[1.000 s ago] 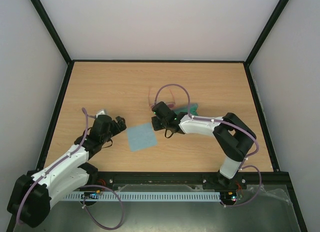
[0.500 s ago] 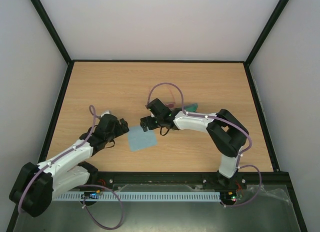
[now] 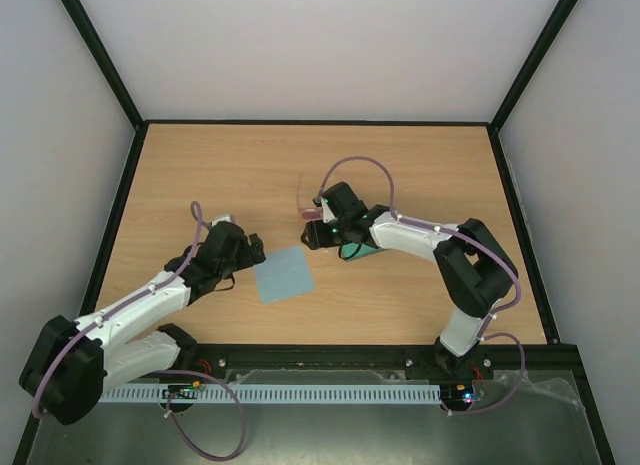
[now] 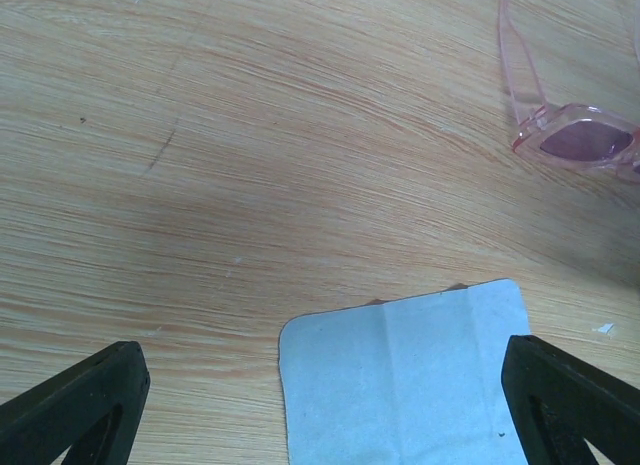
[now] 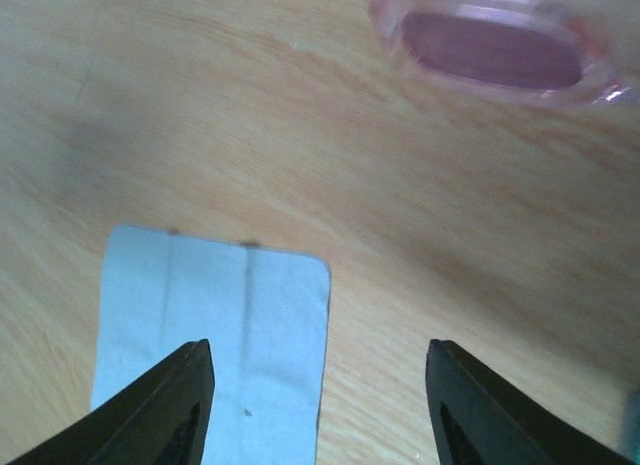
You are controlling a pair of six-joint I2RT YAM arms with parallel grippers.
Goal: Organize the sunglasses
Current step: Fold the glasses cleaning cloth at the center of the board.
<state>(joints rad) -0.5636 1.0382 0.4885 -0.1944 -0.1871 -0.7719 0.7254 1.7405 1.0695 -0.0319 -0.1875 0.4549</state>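
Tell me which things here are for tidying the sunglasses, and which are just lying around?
For the job:
- pink sunglasses, lying loose, nothing holding them

Just lying about:
- light-blue cloth, spread flat close by; it might get used later, but I can't tell

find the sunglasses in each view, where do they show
Top external: sunglasses near the picture's middle, mostly hidden.
Left wrist: sunglasses in the upper right corner, cut off.
Right wrist: sunglasses at the top edge, right of centre.
Shared landmark: the light-blue cloth, lower in every view.
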